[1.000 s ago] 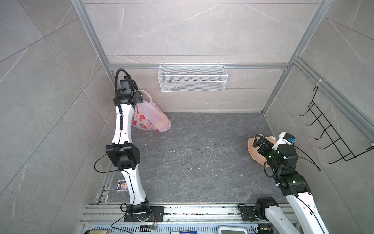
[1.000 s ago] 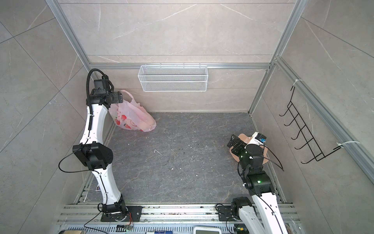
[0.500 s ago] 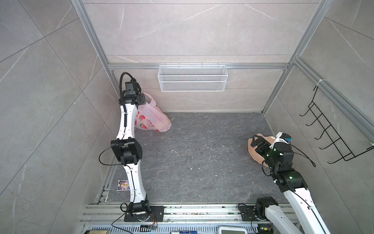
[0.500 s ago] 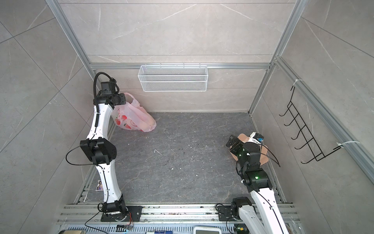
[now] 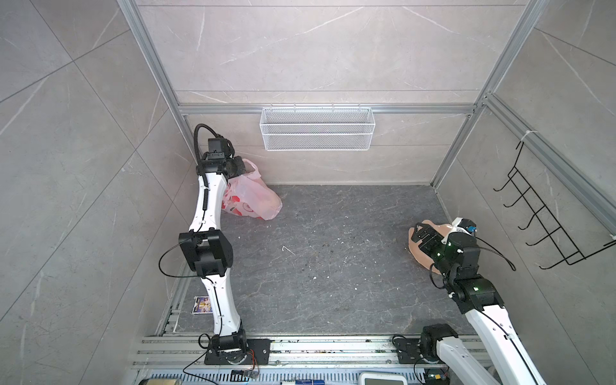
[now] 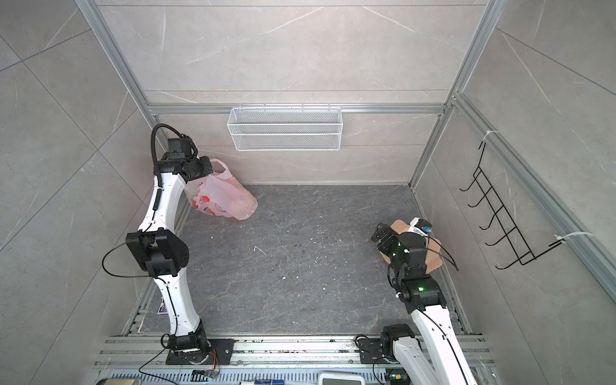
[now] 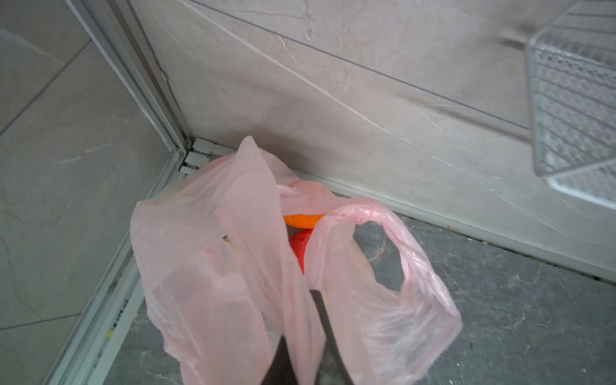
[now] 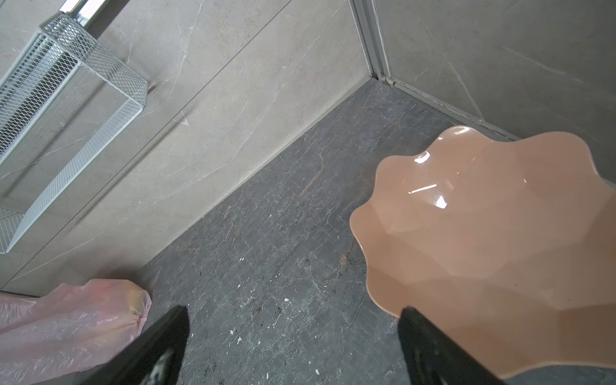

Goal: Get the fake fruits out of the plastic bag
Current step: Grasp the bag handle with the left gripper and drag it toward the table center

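The plastic bag (image 5: 255,200) lies in the far left corner of the counter (image 5: 333,266), against the back wall and lower left of one white wire basket (image 5: 316,128). One black hook rack (image 5: 540,216) hangs on the right wall. Two fake fruits (image 7: 299,243) show through the bag mouth: one orange (image 7: 302,220) and one red piece (image 7: 298,251). The left gripper (image 7: 298,316) is closed, pinching the bag film. The right gripper (image 8: 293,311) is fully spread and empty, beside one peach scalloped plate (image 8: 483,250).

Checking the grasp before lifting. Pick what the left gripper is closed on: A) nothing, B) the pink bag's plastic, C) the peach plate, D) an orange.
B: the left wrist view shows the left gripper shut, with film of the plastic bag pinched between its jaws.
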`<action>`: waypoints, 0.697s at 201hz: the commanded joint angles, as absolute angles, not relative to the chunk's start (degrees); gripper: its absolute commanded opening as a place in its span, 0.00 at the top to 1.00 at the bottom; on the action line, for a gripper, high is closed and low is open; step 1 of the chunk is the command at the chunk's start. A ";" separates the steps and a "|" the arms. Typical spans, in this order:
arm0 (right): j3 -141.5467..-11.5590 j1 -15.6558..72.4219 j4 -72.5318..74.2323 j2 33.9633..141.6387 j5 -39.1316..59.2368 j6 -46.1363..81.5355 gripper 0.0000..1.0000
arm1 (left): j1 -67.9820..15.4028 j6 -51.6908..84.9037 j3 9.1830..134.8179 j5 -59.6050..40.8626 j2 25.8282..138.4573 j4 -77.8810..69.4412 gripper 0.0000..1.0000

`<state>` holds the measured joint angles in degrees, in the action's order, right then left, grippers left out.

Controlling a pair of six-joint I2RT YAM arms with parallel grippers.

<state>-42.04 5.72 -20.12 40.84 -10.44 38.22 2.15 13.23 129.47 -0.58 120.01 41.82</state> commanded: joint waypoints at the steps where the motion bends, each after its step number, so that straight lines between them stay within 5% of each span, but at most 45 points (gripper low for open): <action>1: -41.13 5.80 -21.17 40.69 -10.19 39.25 0.00 | -3.29 15.62 127.28 -1.27 111.51 39.11 1.00; 140: -40.09 5.81 -20.04 42.69 -10.07 39.94 0.01 | -43.14 19.80 107.32 11.00 96.61 28.91 1.00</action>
